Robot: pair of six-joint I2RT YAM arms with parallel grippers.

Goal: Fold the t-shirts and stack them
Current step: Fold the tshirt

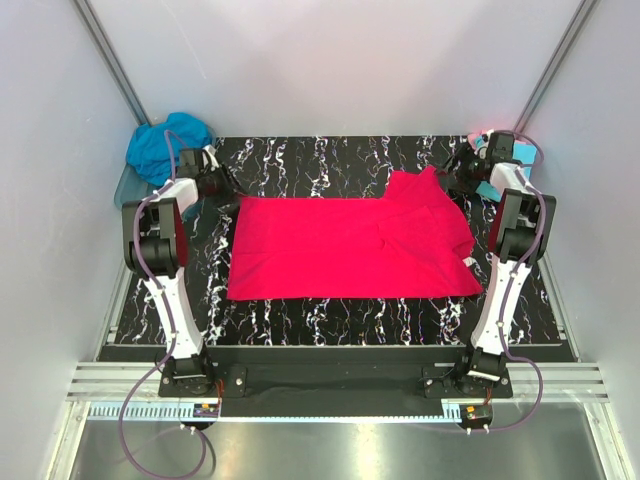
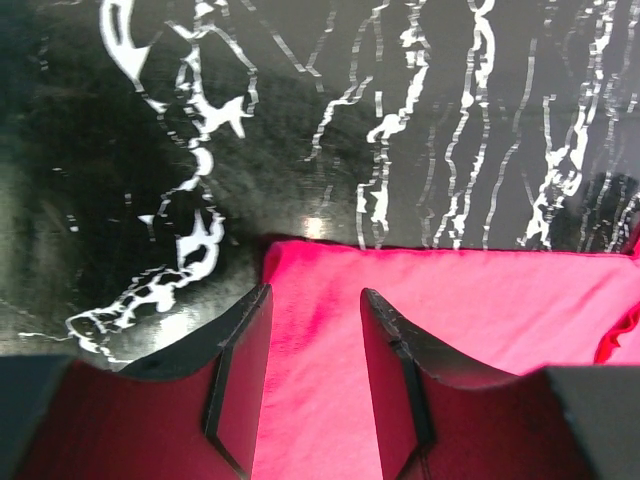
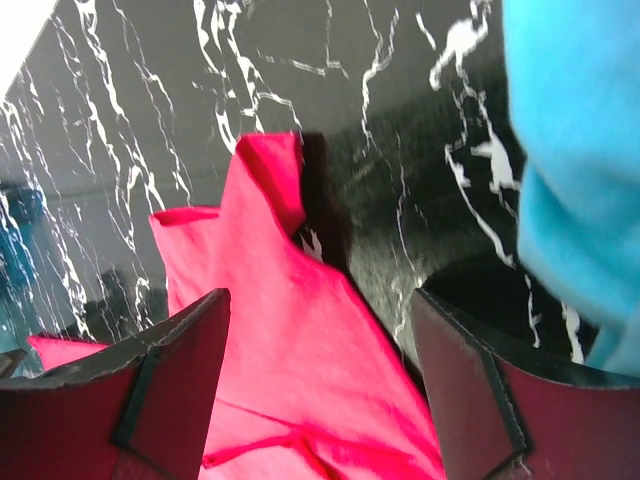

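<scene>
Fingers (image 2: 245,370) of the left gripper (image 2: 315,380) fill the bottom of the left wrist view: they stand parted, with a gap between them, over the far-left corner of the pink-red t-shirt (image 1: 350,250) and clamp nothing. Fingers (image 3: 170,380) of the right gripper (image 3: 320,380) are spread wide, and the shirt's raised sleeve (image 3: 270,170) shows in the gap between them, not clamped. Item count: two arms, two grippers, one pink-red t-shirt, one teal-blue t-shirt (image 1: 165,145), one light cyan t-shirt (image 3: 580,150) and one small patch of pale pink cloth (image 1: 479,135). From above, the pink-red t-shirt lies spread flat across the middle of the tabletop (image 1: 330,160), with its right end creased and one sleeve pointing to the far right corner. The teal-blue t-shirt is bundled in a clear bluish tub (image 1: 125,185) at the far left corner, just beyond the left gripper. The light cyan t-shirt lies at the far right corner, beside the right gripper; the pale pink cloth shows just behind it. The tabletop is black with white marble veining. Plain pale walls (image 1: 330,60) enclose it on three sides, and metal rails (image 1: 330,385) run along the near edge.
</scene>
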